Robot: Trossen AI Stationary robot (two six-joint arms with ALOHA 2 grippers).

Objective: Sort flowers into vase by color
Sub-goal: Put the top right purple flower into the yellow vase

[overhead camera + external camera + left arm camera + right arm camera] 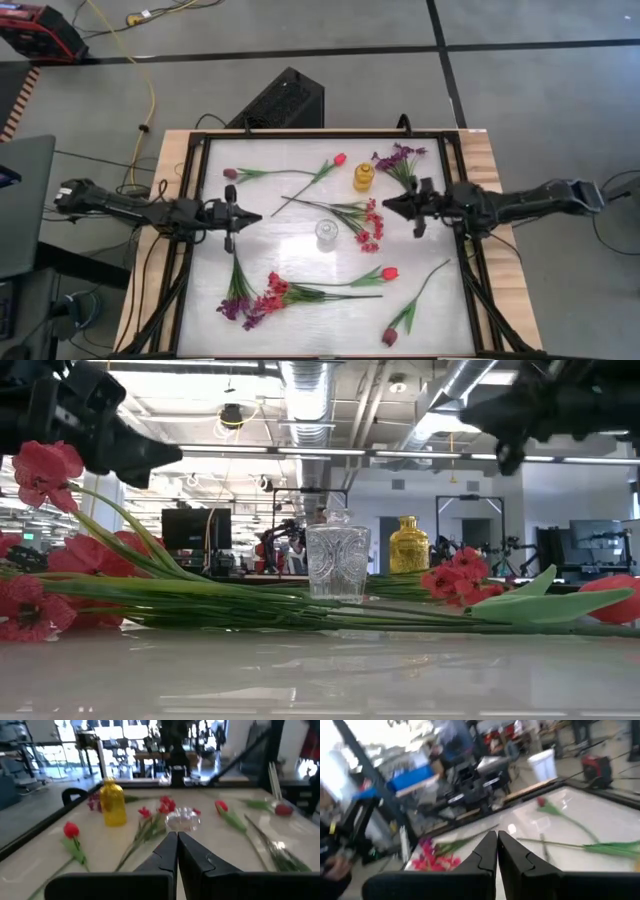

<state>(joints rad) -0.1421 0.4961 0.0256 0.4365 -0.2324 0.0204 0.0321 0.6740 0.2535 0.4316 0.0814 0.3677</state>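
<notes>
- While both vases are standing empty, the sorting appears to be barely starting: every flower I can see is lying flat on the white table (pixel 300 330), none in a vase.
- Taking the clear glass vase (pixel 326 233) near the table's middle as landmark, the yellow vase (pixel 364 177) is standing just beyond it toward the far edge.
- Red flowers are lying all around the clear glass vase: a red spray (pixel 368 222) just beside it, a red tulip (pixel 339 159) farther back, another red tulip (pixel 389 273) on the near side.
- Purple flowers (pixel 399 158) are resting beyond the yellow vase; a mixed purple-and-red bunch (pixel 255 300) is lying toward the near-left corner, and dark buds are sitting at the far left (pixel 230 173) and near right (pixel 390 336).
- The left gripper (pixel 254 216) is hovering well left of the clear glass vase, fingers pressed together with nothing between them.
- The right gripper (pixel 388 203) is hovering just right of the red spray, fingers likewise closed on nothing.
- By my judgement, every flower is awaiting picking and placing.
</notes>
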